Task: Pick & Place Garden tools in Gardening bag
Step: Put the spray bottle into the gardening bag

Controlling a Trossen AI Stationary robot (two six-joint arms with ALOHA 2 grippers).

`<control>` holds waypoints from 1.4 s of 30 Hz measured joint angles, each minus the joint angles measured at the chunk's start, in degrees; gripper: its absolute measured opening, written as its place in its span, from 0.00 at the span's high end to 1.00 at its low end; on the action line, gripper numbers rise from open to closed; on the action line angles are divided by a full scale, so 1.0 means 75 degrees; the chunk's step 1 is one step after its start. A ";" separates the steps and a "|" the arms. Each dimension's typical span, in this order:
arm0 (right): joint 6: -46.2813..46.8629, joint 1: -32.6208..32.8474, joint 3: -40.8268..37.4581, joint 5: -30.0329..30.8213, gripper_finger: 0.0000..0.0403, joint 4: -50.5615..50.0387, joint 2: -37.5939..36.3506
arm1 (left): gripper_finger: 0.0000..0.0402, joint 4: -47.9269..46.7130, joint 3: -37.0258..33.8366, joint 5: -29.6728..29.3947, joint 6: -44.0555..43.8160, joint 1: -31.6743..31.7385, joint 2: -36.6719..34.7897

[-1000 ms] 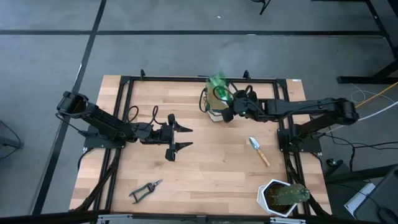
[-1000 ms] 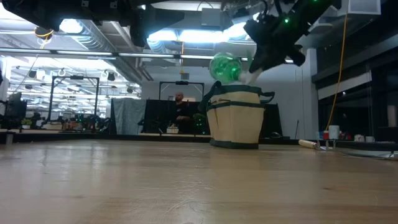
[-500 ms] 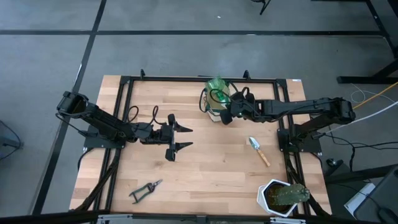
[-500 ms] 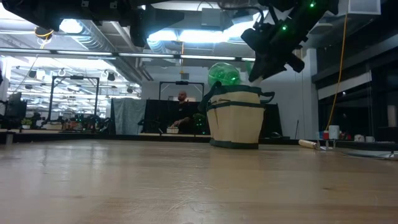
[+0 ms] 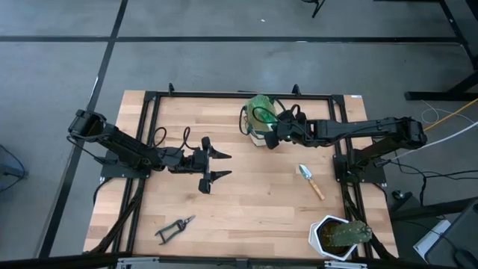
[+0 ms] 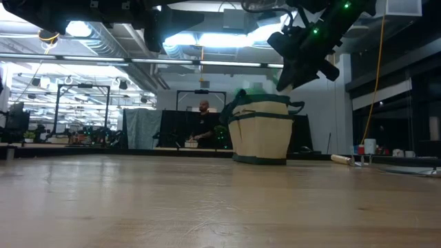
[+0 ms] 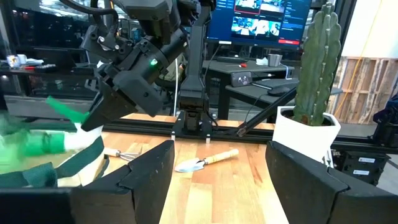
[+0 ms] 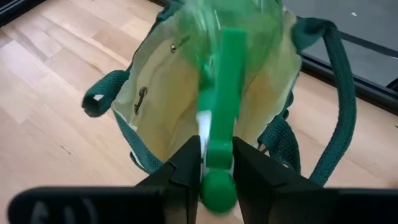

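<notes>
Spray bottle (image 8: 227, 74) is hung base-down in the mouth of the gardening bag (image 8: 161, 106), apparently still pinched at its green head by the right hand (image 8: 214, 165), so the fingers are best parted only once it is sunk well inside.

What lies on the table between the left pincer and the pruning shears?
Nothing: in the high view, only bare wooden table separates the left pincer from the pruning shears.

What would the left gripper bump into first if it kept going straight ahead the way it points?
Probably nothing soon. The left gripper points across bare table; the hand trowel seems well below its line and the gardening bag off to one side, though depth is hard to judge.
</notes>
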 joint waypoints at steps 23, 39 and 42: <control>-0.0011 0.0006 0.0000 -0.0669 0.65 0.0015 -0.0002 | 0.38 0.0000 0.0000 0.0000 0.0000 0.0001 0.0000; 0.0152 0.0003 -0.0003 -0.1095 0.65 -0.0245 0.0117 | 0.38 0.0000 0.0000 0.0000 0.0000 0.0000 0.0000; -0.0212 0.0015 -0.0003 -0.1197 0.65 -0.0175 0.0111 | 0.38 0.0000 0.0000 0.0000 0.0000 0.0000 0.0000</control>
